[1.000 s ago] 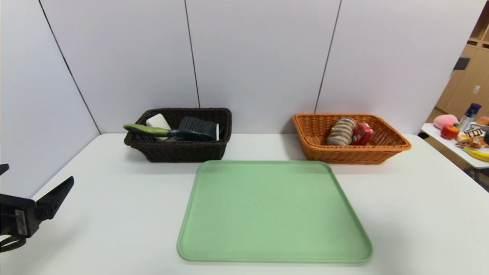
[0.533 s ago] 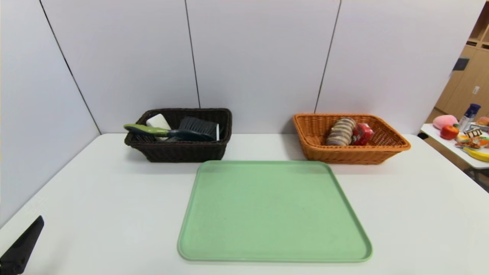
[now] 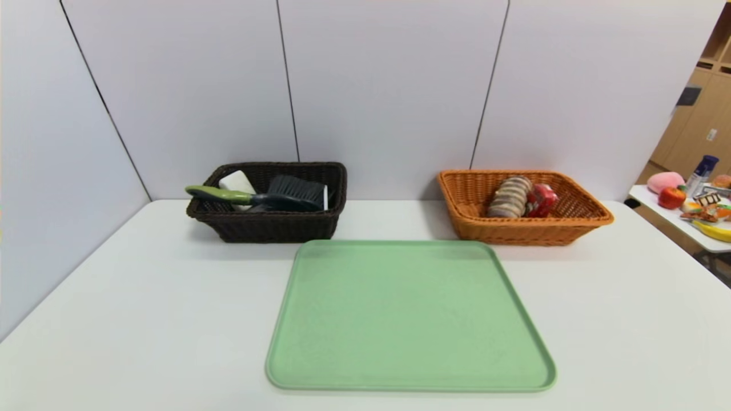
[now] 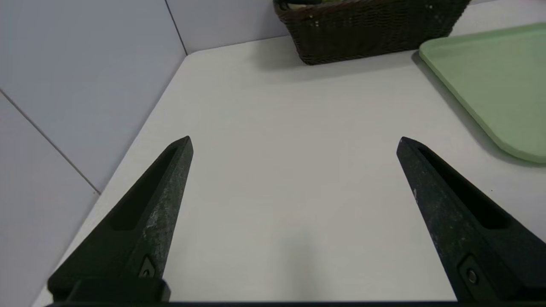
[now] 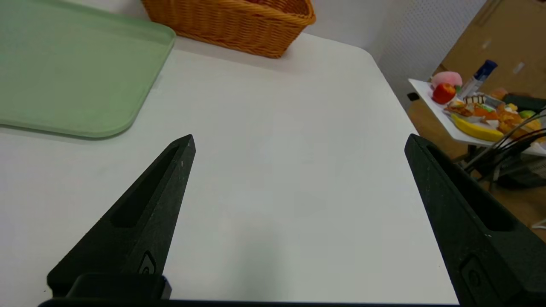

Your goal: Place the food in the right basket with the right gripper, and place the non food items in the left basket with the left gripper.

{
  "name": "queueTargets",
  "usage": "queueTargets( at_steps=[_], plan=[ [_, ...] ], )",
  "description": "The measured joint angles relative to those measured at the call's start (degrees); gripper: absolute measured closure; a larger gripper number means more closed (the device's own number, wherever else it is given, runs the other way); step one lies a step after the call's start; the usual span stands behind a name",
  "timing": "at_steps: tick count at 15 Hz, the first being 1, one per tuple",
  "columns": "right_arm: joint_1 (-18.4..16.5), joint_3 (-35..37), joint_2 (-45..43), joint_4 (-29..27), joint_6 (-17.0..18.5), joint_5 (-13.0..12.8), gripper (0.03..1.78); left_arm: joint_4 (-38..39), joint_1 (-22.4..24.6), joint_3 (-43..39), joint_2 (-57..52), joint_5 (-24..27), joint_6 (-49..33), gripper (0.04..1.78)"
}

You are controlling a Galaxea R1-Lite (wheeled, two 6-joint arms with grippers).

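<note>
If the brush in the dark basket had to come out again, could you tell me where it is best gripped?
Probably by its green handle, which juts over the left rim of the dark basket, free of the bristle head and the white item behind it. I would come from above, fingers closing across the slim shaft. The left gripper, open over the table, sits on that side.

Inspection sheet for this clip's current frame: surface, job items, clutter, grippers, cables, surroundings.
Surface: white table; green tray bare.
Job's things: brush and white item in dark basket; pastry and red pack in orange basket.
Clutter: nothing seen on the table.
Grippers: left gripper open, over the table's left; right gripper open, over its right.
Cables: some under the side table.
Surroundings: wall panels; side table with toy food.
</note>
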State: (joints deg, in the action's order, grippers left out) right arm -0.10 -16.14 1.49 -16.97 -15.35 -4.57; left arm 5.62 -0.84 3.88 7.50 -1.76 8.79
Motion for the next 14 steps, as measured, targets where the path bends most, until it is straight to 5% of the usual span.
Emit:
queueTargets(
  at_steps=[5, 10, 14],
  plan=[
    [0.0, 12.9, -1.62, 17.04, 1.93, 0.85, 0.12, -5.02, 0.13, -2.26, -6.6, 1.83, -0.02, 0.13],
    [0.02, 15.46, -1.71, 16.48, 6.6, 6.61, 0.12, -6.11, 0.13, -3.77, -7.45, 3.99, 0.44, 0.13],
    [0.1, 15.79, -1.69, 16.2, 14.25, 4.84, 0.12, -6.14, 0.13, -3.88, -7.52, 3.73, -3.89, 0.13]
  ],
)
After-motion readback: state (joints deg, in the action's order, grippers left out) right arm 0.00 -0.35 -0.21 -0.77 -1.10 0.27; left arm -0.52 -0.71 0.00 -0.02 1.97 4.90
